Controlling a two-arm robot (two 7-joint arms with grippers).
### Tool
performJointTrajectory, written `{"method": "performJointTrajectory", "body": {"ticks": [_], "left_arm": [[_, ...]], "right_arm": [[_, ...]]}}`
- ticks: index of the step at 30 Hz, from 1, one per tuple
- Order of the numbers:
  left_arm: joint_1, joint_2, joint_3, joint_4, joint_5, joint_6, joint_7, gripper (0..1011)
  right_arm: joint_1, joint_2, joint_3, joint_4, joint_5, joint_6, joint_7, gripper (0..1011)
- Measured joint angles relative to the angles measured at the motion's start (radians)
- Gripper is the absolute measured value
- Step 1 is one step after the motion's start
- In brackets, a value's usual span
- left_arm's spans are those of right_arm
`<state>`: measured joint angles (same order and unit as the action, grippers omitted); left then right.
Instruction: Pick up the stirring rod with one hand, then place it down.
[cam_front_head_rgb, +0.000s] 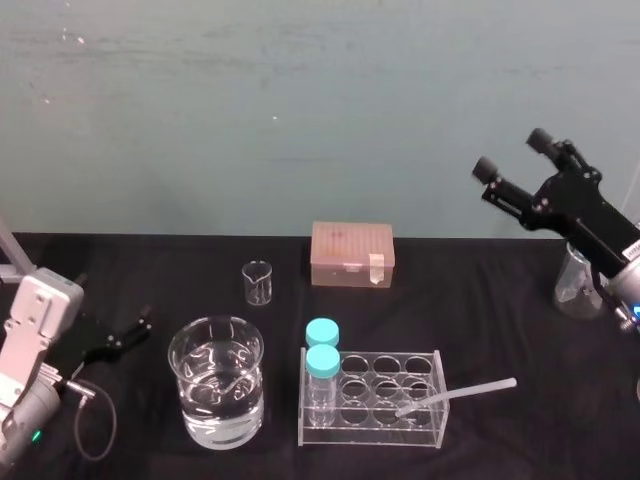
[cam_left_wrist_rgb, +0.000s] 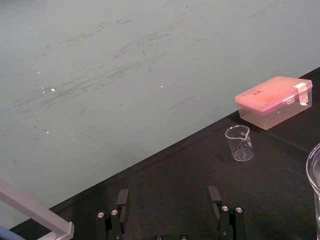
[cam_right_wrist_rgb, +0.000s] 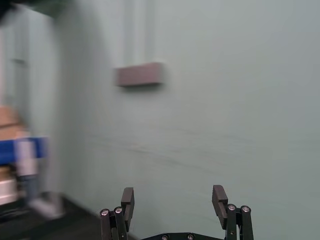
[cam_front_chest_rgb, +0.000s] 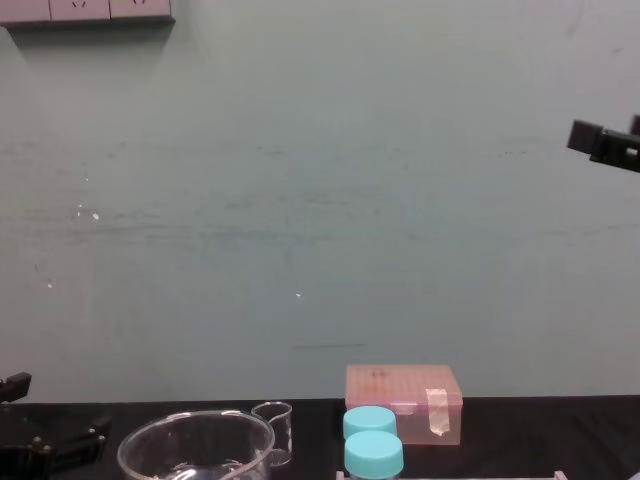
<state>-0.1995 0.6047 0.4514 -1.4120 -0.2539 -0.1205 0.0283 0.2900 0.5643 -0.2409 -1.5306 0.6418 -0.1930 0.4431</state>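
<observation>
Your stirring rod (cam_front_head_rgb: 458, 396) lies slanted across the right end of the clear tube rack (cam_front_head_rgb: 365, 432), one end over its holes, the other jutting past it. The right gripper (cam_front_head_rgb: 512, 154) hangs high above, well apart (jaws spread, empty). The left gripper (cam_left_wrist_rgb: 167, 196) sits low at the left of the surface (cam_front_head_rgb: 500, 320), jaws likewise open.

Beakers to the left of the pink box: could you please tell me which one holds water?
The large beaker at the front, left of the tube rack, holds water; the small beaker behind it, near the pink box, is empty.
</observation>
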Motion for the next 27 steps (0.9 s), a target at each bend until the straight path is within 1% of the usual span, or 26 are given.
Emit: {"method": "performJointTrajectory", "body": {"ticks": [1,2,4,6,8,10,11,13,18,23,27], "left_arm": [[0.000,0.000,0.000,0.000,0.000,0.000,0.000,1005],[0.000,0.000,0.000,0.000,0.000,0.000,0.000,1005],[0.000,0.000,0.000,0.000,0.000,0.000,0.000,1005],[0.000,0.000,0.000,0.000,0.000,0.000,0.000,1005],[0.000,0.000,0.000,0.000,0.000,0.000,0.000,1005],[0.000,0.000,0.000,0.000,0.000,0.000,0.000,1005],[0.000,0.000,0.000,0.000,0.000,0.000,0.000,1005],[0.000,0.000,0.000,0.000,0.000,0.000,0.000,1005],[0.000,0.000,0.000,0.000,0.000,0.000,0.000,1005],[0.000,0.000,0.000,0.000,0.000,0.000,0.000,1005],[0.000,0.000,0.000,0.000,0.000,0.000,0.000,1005]], "right_arm": [[0.002,-0.023,0.007,0.003,-0.028,0.017,-0.070,1003],[0.002,-0.023,0.007,0.003,-0.028,0.017,-0.070,1003],[0.014,-0.072,0.016,0.023,-0.069,0.060,-0.191,1003],[0.020,-0.091,0.018,0.039,-0.081,0.079,-0.232,1003],[0.031,-0.120,0.019,0.066,-0.098,0.106,-0.283,1003],[0.035,-0.137,0.019,0.084,-0.105,0.125,-0.308,1003],[0.036,-0.151,0.020,0.096,-0.107,0.143,-0.327,1003],[0.033,-0.169,0.022,0.109,-0.105,0.167,-0.342,1003],[0.016,-0.192,0.025,0.118,-0.101,0.205,-0.354,1003],[-0.009,-0.203,0.027,0.111,-0.108,0.231,-0.355,1003],[-0.019,-0.205,0.030,0.102,-0.114,0.240,-0.355,1003]]}}
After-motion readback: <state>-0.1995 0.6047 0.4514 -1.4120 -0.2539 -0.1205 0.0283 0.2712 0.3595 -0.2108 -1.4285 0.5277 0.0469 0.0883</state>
